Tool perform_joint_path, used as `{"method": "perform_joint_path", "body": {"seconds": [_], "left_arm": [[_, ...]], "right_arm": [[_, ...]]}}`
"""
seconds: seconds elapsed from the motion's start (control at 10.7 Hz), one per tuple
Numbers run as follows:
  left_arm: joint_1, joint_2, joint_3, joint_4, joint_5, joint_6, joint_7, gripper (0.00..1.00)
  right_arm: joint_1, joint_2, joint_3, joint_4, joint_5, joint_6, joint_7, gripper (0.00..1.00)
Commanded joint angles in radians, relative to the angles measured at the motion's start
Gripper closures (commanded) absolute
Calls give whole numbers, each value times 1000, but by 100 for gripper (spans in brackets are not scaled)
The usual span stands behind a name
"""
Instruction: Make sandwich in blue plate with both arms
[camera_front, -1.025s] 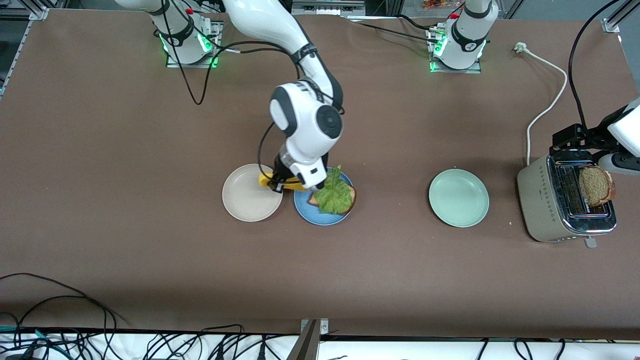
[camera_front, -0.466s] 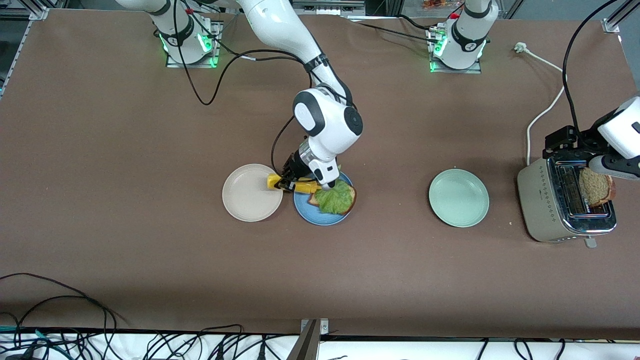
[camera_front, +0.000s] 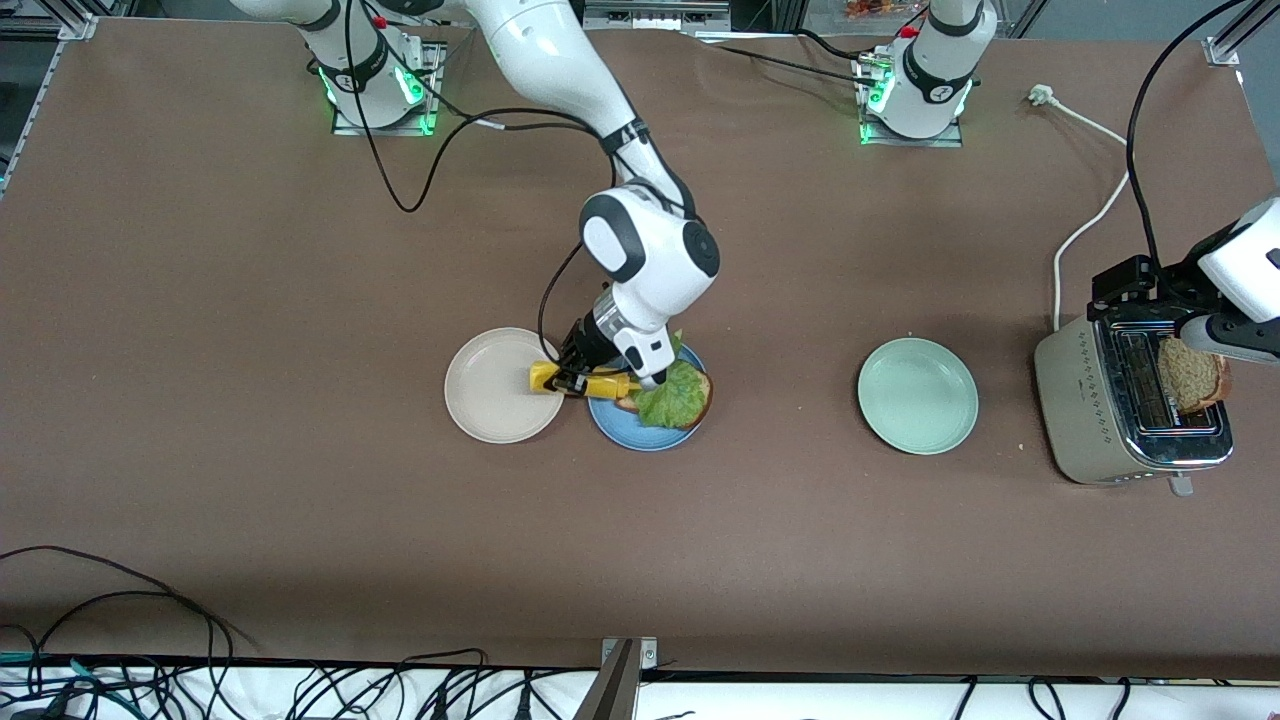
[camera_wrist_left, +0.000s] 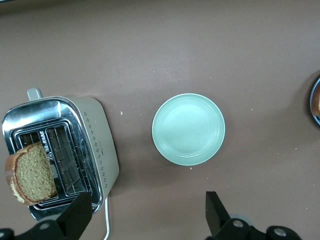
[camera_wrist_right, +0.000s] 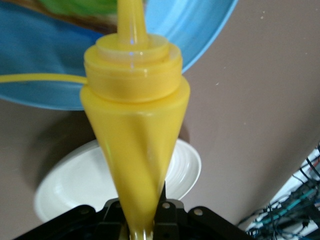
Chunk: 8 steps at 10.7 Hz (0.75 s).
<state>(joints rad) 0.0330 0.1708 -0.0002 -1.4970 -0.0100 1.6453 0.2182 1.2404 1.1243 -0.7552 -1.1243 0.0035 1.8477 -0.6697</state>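
The round mid-blue plate (camera_front: 646, 425) lies near the middle of the brown table (camera_front: 300, 450), and on it rests a brown wholegrain bread slice (camera_front: 697, 393) topped by a ruffled green lettuce leaf (camera_front: 670, 396). The right gripper (camera_front: 572, 374) hangs over the gap between this plate and the round beige-white plate (camera_front: 500, 385) beside it, toward the right arm's end of the table. Its fingers are clamped on a yellow plastic squeeze bottle (camera_front: 582, 380), held almost level with its nozzle pointing at the lettuce over the blue plate's rim. In the right wrist view the bottle (camera_wrist_right: 135, 125) narrows down into the black fingers, its nozzle tip over the blue plate (camera_wrist_right: 200, 30).

Against the earlier pictures, the right arm (camera_front: 645, 255) has lowered its wrist over the gap between the beige-white plate and the blue one, and the lettuce, which stood up taller a second ago, now lies lower on the bread.

The right arm reaches down from its base with the wrist bent steeply. The left gripper (camera_wrist_left: 147, 220) hovers with fingers spread wide above the silver two-slot toaster (camera_front: 1130, 405) at the left arm's end of the table, where a second brown bread slice (camera_front: 1190, 375) stands out of a slot. A round pale mint-green plate (camera_front: 917, 395) lies between toaster and blue plate.
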Motion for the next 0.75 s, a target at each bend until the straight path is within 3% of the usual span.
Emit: {"method": "perform_joint_path", "body": {"seconds": [0.0,0.09,0.19,0.47,0.65], "left_arm": [[-7,18,0,40,15,-19,1,0],[-7,18,0,40,15,-19,1,0],[-5,18,2,40,15,-19,3,0],[-4,18,2,40,15,-19,3,0],[-4,18,2,40,15,-19,1,0]], "right_arm": [[-218,-173,224,-83,-100,100,-36,100],[-284,-225,297,-115,-112,122,-68,100],[-342,-274,333,-155,-88,149,-85,100],[-477,-339,428,-169,154,147,-178,100],[-646,-363,549,-169,365,148,-275,100]]}}
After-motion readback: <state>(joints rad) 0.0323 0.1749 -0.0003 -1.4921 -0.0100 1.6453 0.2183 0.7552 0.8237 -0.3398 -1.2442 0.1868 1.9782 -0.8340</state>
